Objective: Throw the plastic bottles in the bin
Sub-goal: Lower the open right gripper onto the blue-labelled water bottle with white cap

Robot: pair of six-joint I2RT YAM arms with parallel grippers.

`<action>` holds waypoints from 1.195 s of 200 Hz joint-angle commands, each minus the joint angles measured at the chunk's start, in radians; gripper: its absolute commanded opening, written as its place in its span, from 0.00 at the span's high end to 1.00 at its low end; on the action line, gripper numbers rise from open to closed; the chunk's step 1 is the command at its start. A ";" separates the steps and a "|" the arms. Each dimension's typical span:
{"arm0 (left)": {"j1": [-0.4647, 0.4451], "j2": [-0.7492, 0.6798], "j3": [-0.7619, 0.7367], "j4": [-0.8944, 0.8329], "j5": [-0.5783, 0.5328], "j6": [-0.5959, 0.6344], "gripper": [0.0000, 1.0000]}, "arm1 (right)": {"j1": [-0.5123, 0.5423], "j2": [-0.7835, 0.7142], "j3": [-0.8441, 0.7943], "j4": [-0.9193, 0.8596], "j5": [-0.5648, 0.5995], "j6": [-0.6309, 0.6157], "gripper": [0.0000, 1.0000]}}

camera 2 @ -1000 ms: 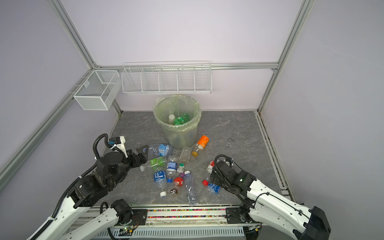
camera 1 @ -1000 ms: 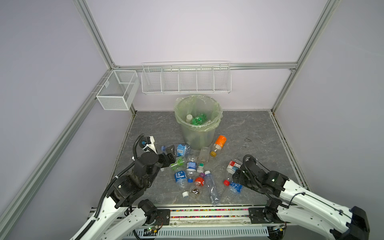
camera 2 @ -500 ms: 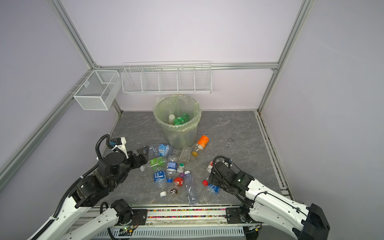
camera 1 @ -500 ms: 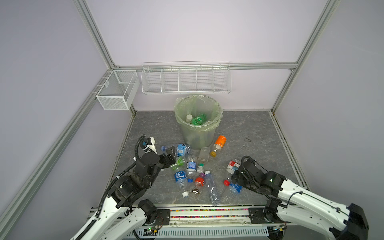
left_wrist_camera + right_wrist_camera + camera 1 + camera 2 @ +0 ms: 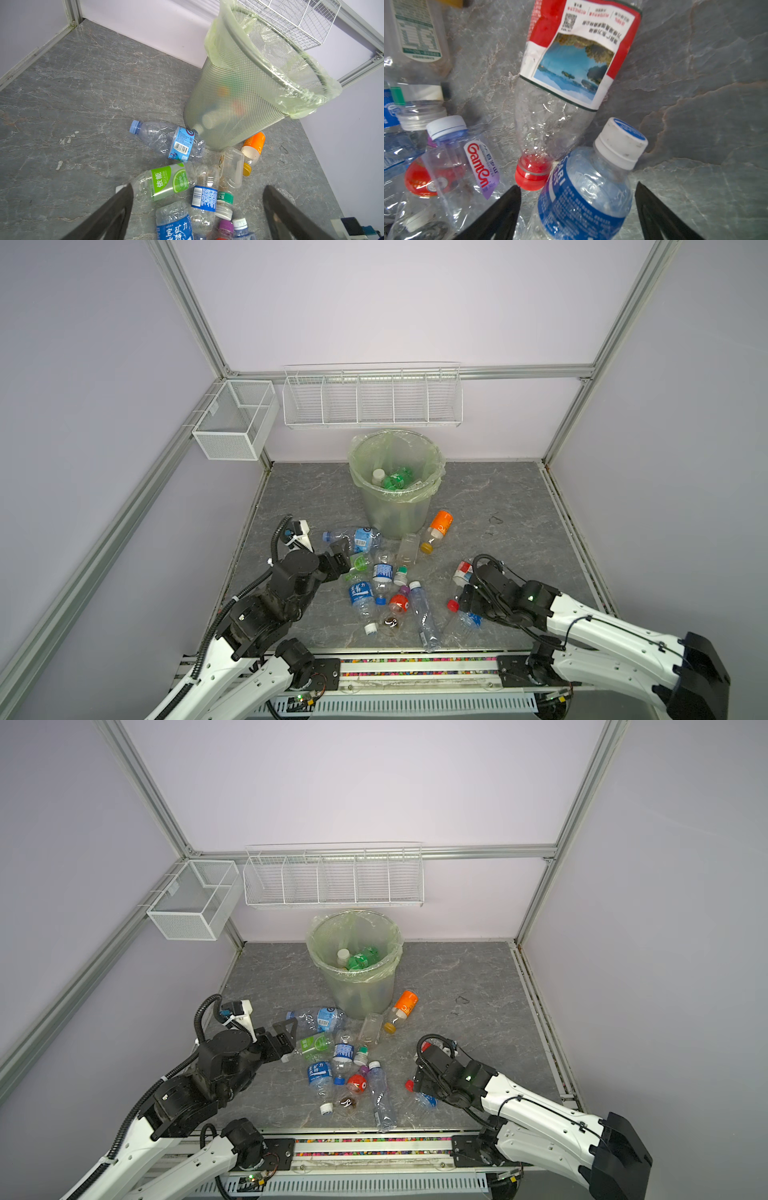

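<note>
Several plastic bottles lie scattered on the grey floor in front of the bin (image 5: 395,506) (image 5: 357,990), a round mesh-walled bucket (image 5: 228,104) lined with a pale green bag that holds a few bottles. My left gripper (image 5: 345,561) (image 5: 291,1042) (image 5: 198,188) hangs open over the left of the pile, beside a green-labelled bottle (image 5: 166,182) (image 5: 359,562). My right gripper (image 5: 463,605) (image 5: 415,1085) (image 5: 577,186) is open, its jaws standing either side of a blue-labelled bottle with a white cap (image 5: 583,203) (image 5: 463,624). A crushed red-capped bottle (image 5: 579,52) lies just beyond it.
A blue-labelled bottle (image 5: 357,537) and an orange one (image 5: 438,526) lie against the bin's foot. A white wire mesh box (image 5: 232,423) and a long wire rack (image 5: 372,400) hang on the back walls. The arms' base rail (image 5: 415,668) runs along the front edge.
Both arms have sunk slightly toward the bottles; the right gripper has edged a little to the left. No bottle has moved and both grippers stay open.
</note>
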State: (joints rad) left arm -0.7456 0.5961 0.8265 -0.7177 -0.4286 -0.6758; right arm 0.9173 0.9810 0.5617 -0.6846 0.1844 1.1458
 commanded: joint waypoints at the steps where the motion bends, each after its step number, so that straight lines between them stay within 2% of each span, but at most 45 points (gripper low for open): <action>1: -0.003 -0.013 -0.009 -0.028 -0.011 -0.016 0.04 | 0.026 0.037 -0.009 0.015 -0.011 0.056 0.12; 64: -0.003 -0.024 -0.016 -0.038 -0.016 -0.016 0.04 | 0.086 0.148 -0.010 0.041 -0.003 0.132 0.11; 93: -0.003 -0.034 -0.016 -0.047 -0.022 -0.017 0.04 | 0.094 0.184 -0.007 0.055 0.003 0.153 0.00; 121: -0.003 -0.045 -0.016 -0.057 -0.030 -0.013 0.04 | 0.095 0.197 -0.005 0.048 0.019 0.182 0.17; 158: -0.003 -0.048 -0.013 -0.062 -0.038 -0.011 0.04 | 0.095 0.191 0.015 0.013 0.055 0.205 0.33; 175: -0.003 -0.048 -0.011 -0.061 -0.039 -0.008 0.04 | 0.095 0.191 0.040 -0.027 0.074 0.211 0.44; 189: -0.003 -0.047 -0.010 -0.062 -0.041 -0.006 0.04 | 0.095 0.191 0.057 -0.046 0.087 0.206 0.47; 211: -0.003 -0.047 -0.009 -0.063 -0.042 -0.004 0.04 | 0.095 0.182 0.075 -0.064 0.097 0.203 0.57; 227: -0.003 -0.047 -0.006 -0.065 -0.043 -0.002 0.04 | 0.095 0.171 0.087 -0.080 0.108 0.203 0.70; 233: -0.003 -0.047 -0.007 -0.065 -0.043 -0.003 0.04 | 0.095 0.166 0.090 -0.086 0.113 0.201 0.77; 239: -0.003 -0.046 -0.006 -0.066 -0.044 -0.002 0.04 | 0.095 0.161 0.095 -0.093 0.118 0.200 0.88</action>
State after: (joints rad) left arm -0.7456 0.5579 0.8196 -0.7597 -0.4484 -0.6792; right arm 1.0061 1.1687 0.6254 -0.7094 0.2619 1.3163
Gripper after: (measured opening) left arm 0.963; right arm 0.606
